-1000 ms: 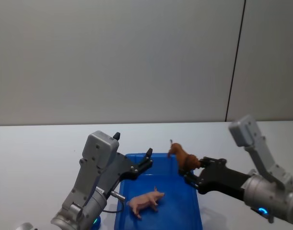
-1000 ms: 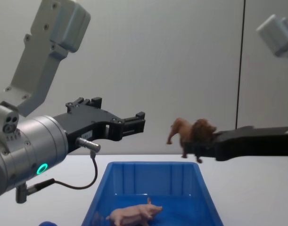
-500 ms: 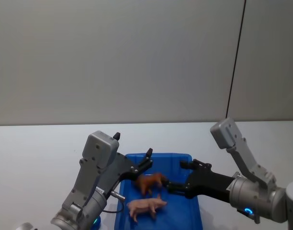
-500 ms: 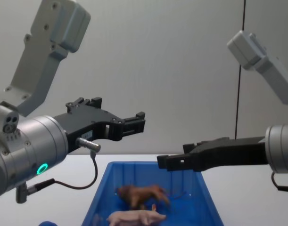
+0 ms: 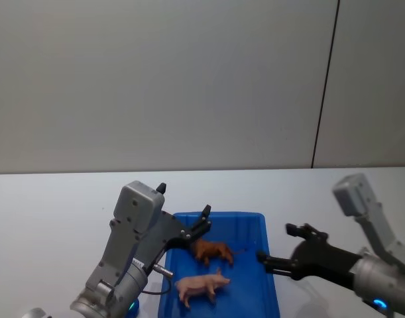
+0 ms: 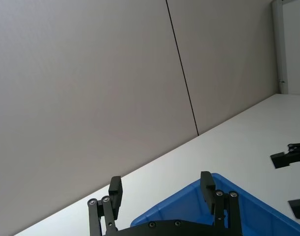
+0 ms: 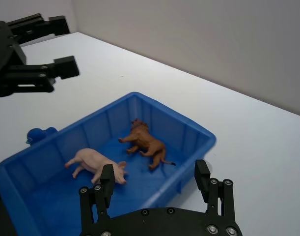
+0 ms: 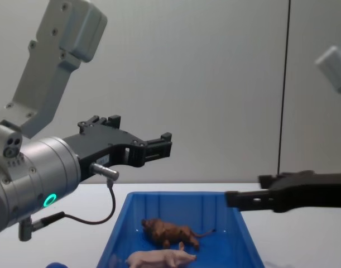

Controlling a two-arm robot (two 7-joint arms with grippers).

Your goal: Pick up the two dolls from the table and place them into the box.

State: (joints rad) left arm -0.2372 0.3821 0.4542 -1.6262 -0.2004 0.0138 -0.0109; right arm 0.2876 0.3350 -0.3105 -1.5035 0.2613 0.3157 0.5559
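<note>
Both dolls are inside the box (image 5: 268, 281) right now. The lion (image 5: 212, 251) is brown with a darker mane and a thin tail. It sits roughly mid-box and looks tipped onto its side, legs sticking out. The pig (image 5: 201, 286) is pale pink and on the near side of the lion, closer to the robot. It also seems to be lying on its side. In the right wrist view there's a small gap between lion (image 7: 145, 142) and pig (image 7: 96, 163), so they're just beside each other, not touching as far as I can tell.

The box is bright blue with a thick rim and ribbed inner walls. It's much bigger than the figures and sits on the white table (image 5: 56, 199) between the two arms. A small blue rounded thing (image 7: 37, 133) sits on the table just outside the box wall.

The left pincer (image 5: 184, 200) is spread wide with nothing in it, up in the air around the far left corner of the box. From the chest view the left pincer (image 8: 139, 128) is well above the rim.

The right pincer (image 5: 276, 242) is also wide and empty. It hangs just off the right side of the box, with its fingers pointing left toward it. In the chest view it (image 8: 245, 188) sits a bit above the rim.
</note>
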